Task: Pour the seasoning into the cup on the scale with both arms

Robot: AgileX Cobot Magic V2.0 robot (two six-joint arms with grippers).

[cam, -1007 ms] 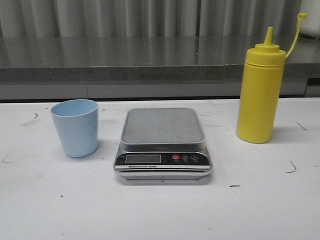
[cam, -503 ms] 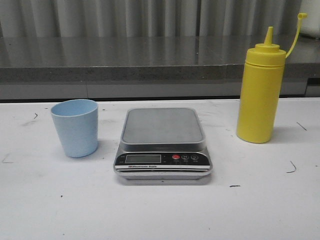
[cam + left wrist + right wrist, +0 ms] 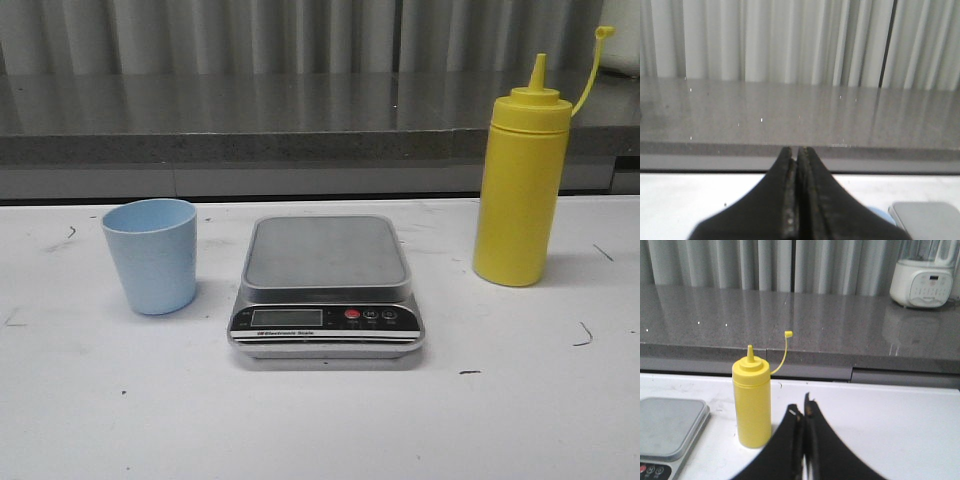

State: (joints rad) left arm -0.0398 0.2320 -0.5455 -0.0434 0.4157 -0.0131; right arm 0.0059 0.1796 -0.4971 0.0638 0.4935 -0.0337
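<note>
nothing has moved since the earlier frames. cup [image 3: 150, 255] stands on the surface left of the scale [image 3: 326, 285], not yet on it; seasoning [image 3: 522, 190] upright to the right. left gripper [image 3: 795, 155] and right gripper [image 3: 803, 416]: jaws pressed together, holding nothing. start step; next likely: spread the left jaws, reach for the cup.

A small light blue cup [image 3: 150, 256] stands upright on the white table, left of the scale [image 3: 326, 287] and apart from it. The flat silver scale sits in the middle, grey platform bare, black panel and red button facing near. Well to its right stands the tall yellow seasoning bottle [image 3: 521, 184], upright, its cap strap arching off the uncapped nozzle.
</note>
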